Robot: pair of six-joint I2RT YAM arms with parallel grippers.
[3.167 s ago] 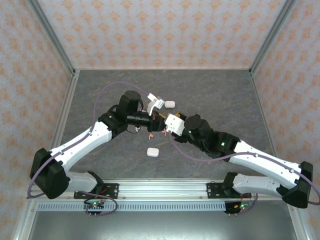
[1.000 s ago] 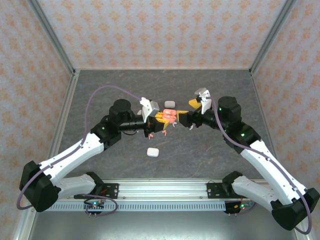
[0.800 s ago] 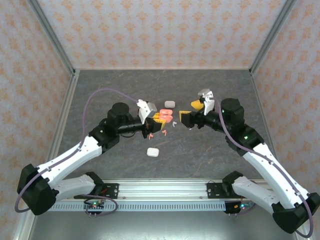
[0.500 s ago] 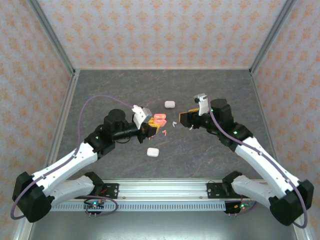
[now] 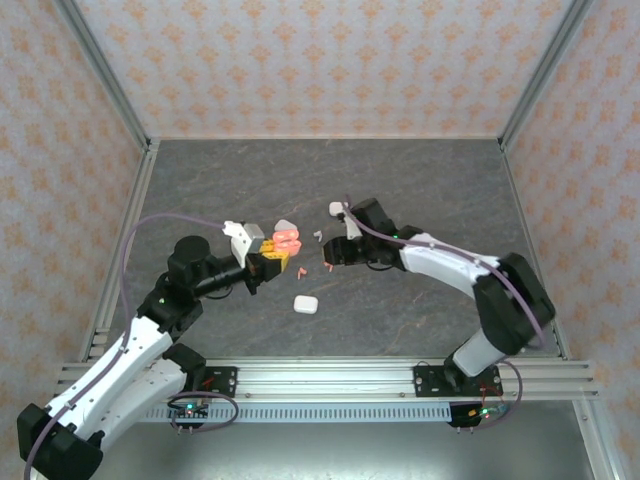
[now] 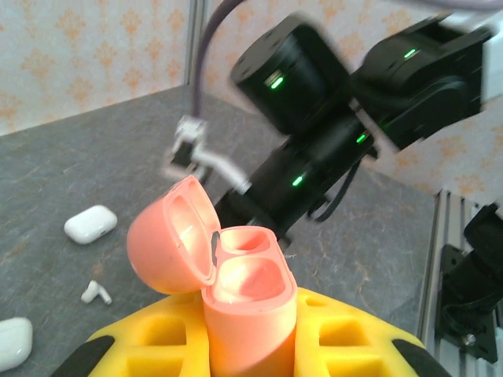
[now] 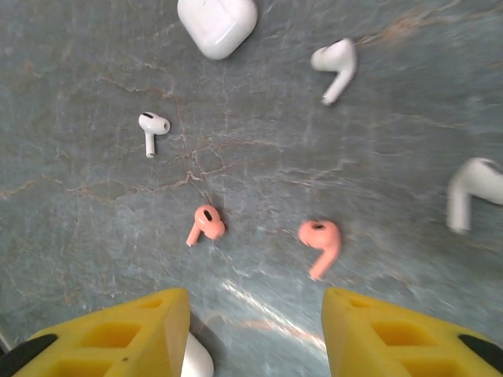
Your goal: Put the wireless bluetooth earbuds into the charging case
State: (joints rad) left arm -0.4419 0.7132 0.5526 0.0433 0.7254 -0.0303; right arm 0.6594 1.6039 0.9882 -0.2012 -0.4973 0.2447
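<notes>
Earbuds [image 7: 206, 223] in pink lie flat, stems pointing toward right pincer [image 7: 255, 330].

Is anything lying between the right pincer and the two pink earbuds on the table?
Nothing visible does. The open right pincer hangs above bare table, both pink earbuds lying free just ahead of its fingertips.

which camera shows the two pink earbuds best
The right wrist view: both pink earbuds lie sharp and close on the table ahead of the right pincer. The top view shows them as tiny pink specks; the left wrist view faces the open pink case.
</notes>
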